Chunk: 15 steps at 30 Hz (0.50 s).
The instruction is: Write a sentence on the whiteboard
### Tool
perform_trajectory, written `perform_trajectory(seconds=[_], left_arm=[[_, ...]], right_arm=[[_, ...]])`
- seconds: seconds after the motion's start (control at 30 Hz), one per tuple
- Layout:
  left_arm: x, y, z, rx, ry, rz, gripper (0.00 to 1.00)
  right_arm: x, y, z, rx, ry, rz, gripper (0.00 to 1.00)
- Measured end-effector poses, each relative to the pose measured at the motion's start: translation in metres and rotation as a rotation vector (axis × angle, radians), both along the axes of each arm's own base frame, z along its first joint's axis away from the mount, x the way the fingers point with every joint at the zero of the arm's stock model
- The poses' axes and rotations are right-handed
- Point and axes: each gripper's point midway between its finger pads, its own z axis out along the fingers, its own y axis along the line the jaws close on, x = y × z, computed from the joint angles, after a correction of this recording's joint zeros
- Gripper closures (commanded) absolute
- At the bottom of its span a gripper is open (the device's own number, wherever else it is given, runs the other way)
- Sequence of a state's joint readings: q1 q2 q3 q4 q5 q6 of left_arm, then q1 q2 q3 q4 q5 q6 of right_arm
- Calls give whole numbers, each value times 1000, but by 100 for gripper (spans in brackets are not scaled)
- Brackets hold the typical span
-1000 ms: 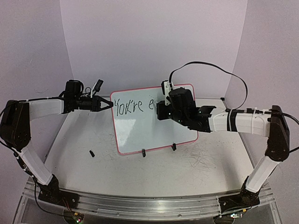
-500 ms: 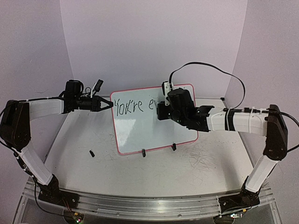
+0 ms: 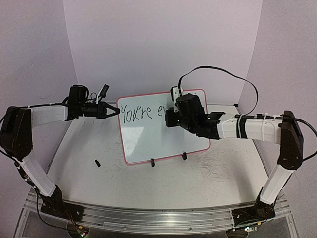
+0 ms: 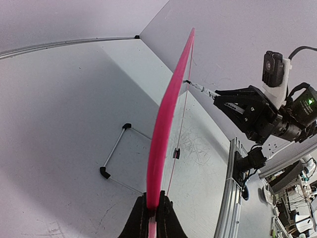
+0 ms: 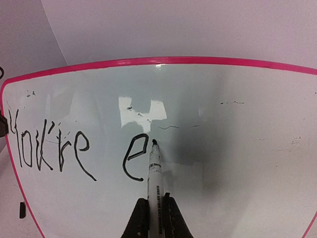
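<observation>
Whiteboard (image 3: 158, 141): stood upright on its wire stand (image 4: 116, 154) at the middle of the table (image 3: 148, 186), facing the near edge
Left gripper (image 4: 152, 212): clenched on the pink rim at the board's upper left edge, so that the board is steadied
Right gripper (image 5: 156, 210): clenched around a marker (image 5: 155, 173), whose tip is set on the board at the top right of the "e"
Sentence (image 5: 74, 148): only "You're e" is written, along the top left; most of the words are judged not yet done
Risk, pressure: the board could be tipped far-ward or slid on its stand if the tip is pushed too hard against the one-sided hold
Risk, contact: strokes could be broken if the tip is lifted off the tilted surface
Risk, smearing: fresh ink could be smudged if the marker is dragged back left across the letters
</observation>
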<state>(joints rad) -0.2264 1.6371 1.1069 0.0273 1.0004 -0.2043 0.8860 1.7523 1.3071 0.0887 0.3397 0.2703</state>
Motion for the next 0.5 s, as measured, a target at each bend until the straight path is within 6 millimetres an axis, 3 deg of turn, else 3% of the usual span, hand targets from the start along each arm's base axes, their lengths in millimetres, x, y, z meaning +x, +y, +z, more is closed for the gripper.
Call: perform_trajectory(seconds=[0.2, 0.5], left_arm=[[0, 0, 0, 0, 0, 0, 100], [1, 0, 0, 2, 1, 4, 100]], right_arm=[[0, 0, -1, 3, 3, -3, 100], [-13, -1, -20, 7, 42, 4, 100]])
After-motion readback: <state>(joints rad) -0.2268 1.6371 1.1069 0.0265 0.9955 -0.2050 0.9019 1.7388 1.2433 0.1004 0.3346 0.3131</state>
